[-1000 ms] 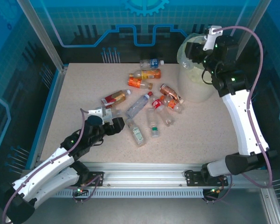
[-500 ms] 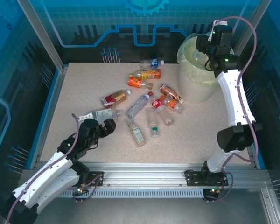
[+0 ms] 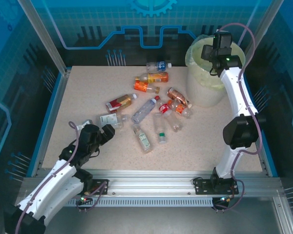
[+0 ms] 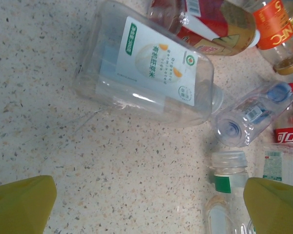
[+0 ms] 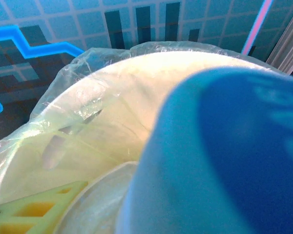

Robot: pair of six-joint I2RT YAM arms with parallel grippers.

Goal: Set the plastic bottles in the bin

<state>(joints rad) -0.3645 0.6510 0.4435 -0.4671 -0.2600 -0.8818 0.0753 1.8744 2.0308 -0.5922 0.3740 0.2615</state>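
Several plastic bottles [image 3: 145, 109] lie scattered mid-table: clear, amber, red-labelled and a blue-labelled one [image 3: 158, 65]. My left gripper [image 3: 107, 130] hovers open just near of a flat clear bottle [image 3: 110, 119]. In the left wrist view that bottle [image 4: 146, 63] carries a white and green label. The gripper [image 4: 146, 204] has bare table between its yellow fingertips [image 4: 19, 204], and a green-banded bottle [image 4: 224, 195] lies by the right one. My right gripper [image 3: 208, 51] is over the cream bin [image 3: 205, 92], opening above the bagged rim [image 5: 122, 87].
Blue panels and metal posts [image 3: 44, 36] wall the table on the left, back and right. The bin stands at the back right corner. Bare tabletop [image 3: 210, 141] lies near and right of the bottle pile.
My left gripper has drawn back toward the near left, away from the flat clear bottle. The right arm has swung upright, its gripper staying over the bin.
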